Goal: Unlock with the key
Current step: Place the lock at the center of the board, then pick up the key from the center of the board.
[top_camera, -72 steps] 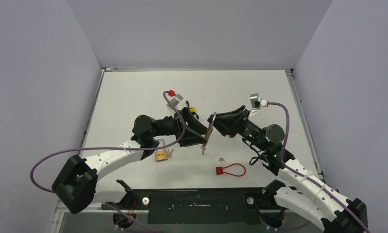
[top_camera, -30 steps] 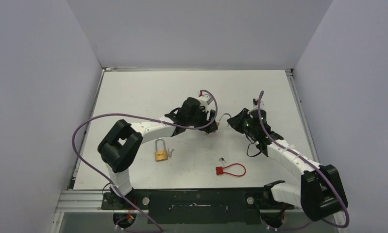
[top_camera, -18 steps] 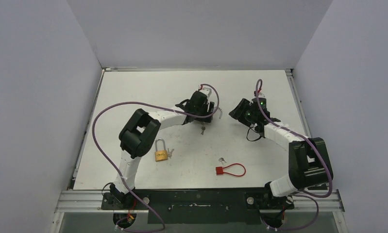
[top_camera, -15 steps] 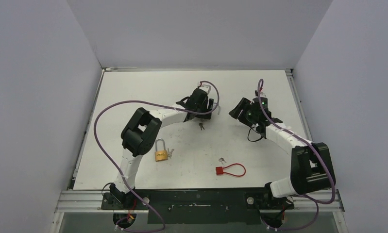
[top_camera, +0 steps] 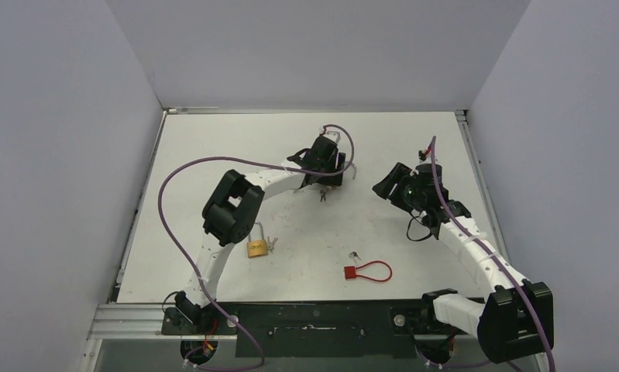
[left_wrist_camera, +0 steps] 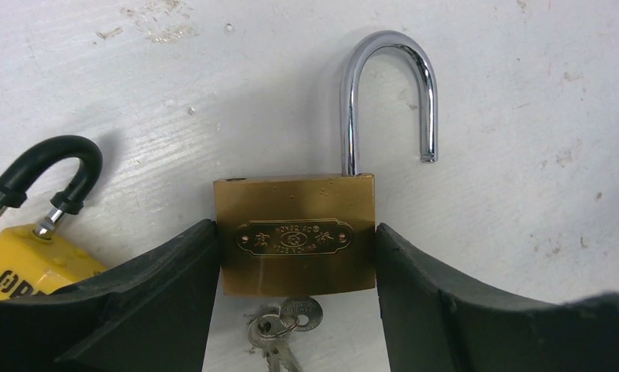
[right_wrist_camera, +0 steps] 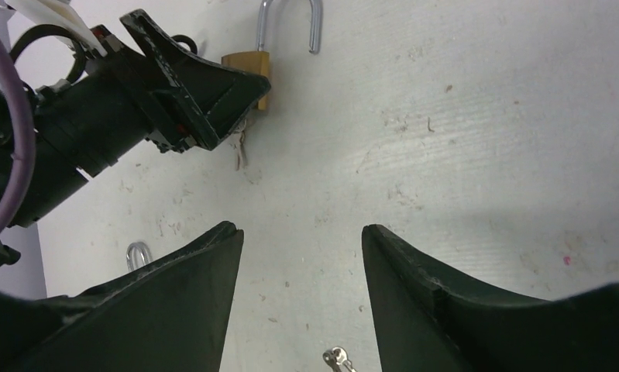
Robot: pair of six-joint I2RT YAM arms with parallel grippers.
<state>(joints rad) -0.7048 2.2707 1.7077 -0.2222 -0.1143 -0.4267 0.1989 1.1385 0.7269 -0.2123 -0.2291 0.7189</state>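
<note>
While low over the table [top_camera: 213, 147], left jaws snug on brass padlock [left_wrist_camera: 294, 244] (shackle [left_wrist_camera: 389, 62] open), right jaws wide, empty.

R end effector [right_wrist_camera: 298, 230] spread, empty — L end effector [right_wrist_camera: 239, 91] grips brass padlock [right_wrist_camera: 249, 62], shackle popped.

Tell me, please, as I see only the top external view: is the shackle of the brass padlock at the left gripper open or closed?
Observer: It is open. In the left wrist view the shackle of the brass padlock has one end free, out of the body.
Operator: Is a key in that lock?
Observer: It seems so. A small bunch of keys hangs at the lower edge of the body, where the keyhole should be; the keyhole itself is not visible.
</note>
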